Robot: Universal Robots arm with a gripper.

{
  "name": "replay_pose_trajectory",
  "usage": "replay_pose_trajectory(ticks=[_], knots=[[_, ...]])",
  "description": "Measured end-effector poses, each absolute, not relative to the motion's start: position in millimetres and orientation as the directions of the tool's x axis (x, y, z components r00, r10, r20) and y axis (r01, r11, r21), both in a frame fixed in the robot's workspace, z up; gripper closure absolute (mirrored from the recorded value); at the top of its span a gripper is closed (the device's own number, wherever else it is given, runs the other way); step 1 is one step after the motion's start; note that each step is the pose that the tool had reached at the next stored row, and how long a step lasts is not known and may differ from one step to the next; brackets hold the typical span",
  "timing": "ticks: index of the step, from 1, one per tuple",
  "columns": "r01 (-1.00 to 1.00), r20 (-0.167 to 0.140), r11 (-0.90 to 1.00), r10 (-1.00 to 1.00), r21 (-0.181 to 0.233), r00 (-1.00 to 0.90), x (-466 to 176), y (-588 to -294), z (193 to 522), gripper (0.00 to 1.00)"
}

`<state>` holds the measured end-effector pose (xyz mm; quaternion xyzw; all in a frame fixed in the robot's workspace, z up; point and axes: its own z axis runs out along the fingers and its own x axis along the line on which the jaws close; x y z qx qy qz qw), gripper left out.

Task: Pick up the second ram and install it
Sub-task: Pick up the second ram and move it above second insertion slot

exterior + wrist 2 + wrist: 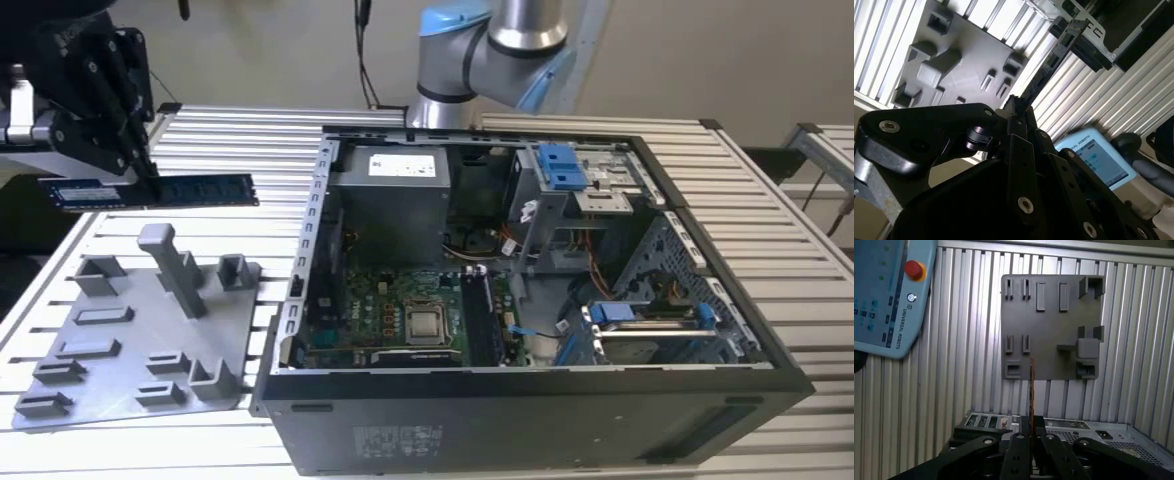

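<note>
Aloft, the end effector (139, 178) grips the 2nd ram (200, 188) (held level).

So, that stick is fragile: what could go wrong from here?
The second ram is held in the tool in the air by the grey tray, clamped at one narrow spot, so it might tilt or slip. Its free end points toward the open case, so it could clip the case's side wall.

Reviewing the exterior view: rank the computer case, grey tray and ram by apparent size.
1. Computer case, clearly largest.
2. Grey tray.
3. Ram, smallest, even though it is held aloft, where nearness to the camera may enlarge it.
</note>
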<state>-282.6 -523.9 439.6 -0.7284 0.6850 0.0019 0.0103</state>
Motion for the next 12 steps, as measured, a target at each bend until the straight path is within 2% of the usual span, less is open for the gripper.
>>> replay_pose_trajectory(ticks=[12], knots=[[-0.998,-0.017,-0.061,-0.998,-0.012,0.061,-255.3,-524.0,439.4,0.86]])
